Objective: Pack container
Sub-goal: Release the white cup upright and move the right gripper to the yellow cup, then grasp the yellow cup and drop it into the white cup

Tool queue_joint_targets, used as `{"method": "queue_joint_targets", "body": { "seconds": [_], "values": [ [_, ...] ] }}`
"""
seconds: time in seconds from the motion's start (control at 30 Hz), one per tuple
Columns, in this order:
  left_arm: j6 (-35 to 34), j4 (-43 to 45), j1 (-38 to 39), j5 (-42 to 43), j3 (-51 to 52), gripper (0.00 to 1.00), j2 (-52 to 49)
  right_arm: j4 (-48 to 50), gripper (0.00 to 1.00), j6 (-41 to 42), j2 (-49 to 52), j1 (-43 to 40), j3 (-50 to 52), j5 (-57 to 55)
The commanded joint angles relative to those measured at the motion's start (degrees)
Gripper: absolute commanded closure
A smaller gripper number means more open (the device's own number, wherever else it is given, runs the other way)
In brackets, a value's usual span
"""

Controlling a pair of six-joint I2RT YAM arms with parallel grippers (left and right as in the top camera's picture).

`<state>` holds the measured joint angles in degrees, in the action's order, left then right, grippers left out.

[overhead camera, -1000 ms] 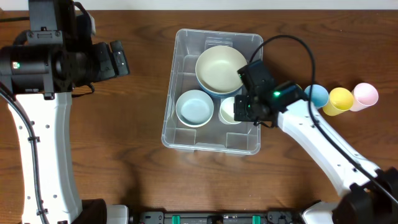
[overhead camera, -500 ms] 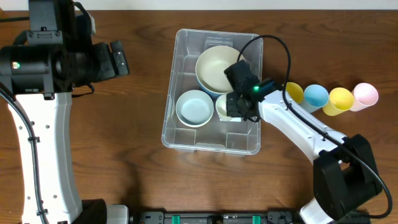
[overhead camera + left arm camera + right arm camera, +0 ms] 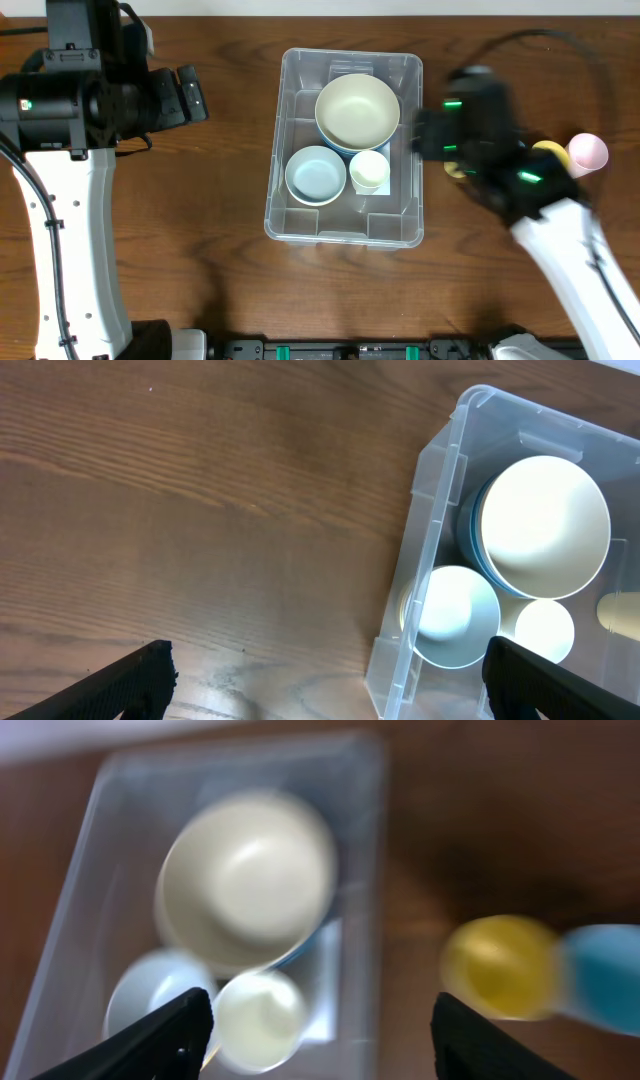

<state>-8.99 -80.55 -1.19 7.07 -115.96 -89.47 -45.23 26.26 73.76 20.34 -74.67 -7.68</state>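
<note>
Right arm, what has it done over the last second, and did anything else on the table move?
The right gripper has left the small cream cup standing in the container and pulled out to the right; it is open and empty. The light blue bowl, the large cream bowl and the left arm stayed where they were.

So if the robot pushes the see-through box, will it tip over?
Probably not: the container looks wide and low, so it should slide on the smooth wooden table. Its thin clear walls may flex a little. The big cream bowl inside could rattle.
</note>
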Motion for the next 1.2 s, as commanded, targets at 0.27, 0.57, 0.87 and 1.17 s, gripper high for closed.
{"method": "queue_joint_targets", "body": {
  "seconds": [0.27,0.57,0.87,1.17],
  "values": [
    [0.2,0.0,-0.2,-0.7,0.1,0.02,0.0,-4.2,0.16,4.5,-0.4,-34.4,0.2,-4.3],
    [0.2,0.0,-0.2,-0.7,0.1,0.02,0.0,1.0,0.21,5.4,13.9,-49.0,0.2,6.7],
    [0.2,0.0,-0.2,-0.7,0.1,0.02,0.0,0.5,0.33,5.5,28.5,-50.4,0.2,7.0],
    [0.2,0.0,-0.2,-0.7,0.1,0.02,0.0,-1.0,0.43,7.6,32.7,-53.2,0.2,6.0]
  ]
}}
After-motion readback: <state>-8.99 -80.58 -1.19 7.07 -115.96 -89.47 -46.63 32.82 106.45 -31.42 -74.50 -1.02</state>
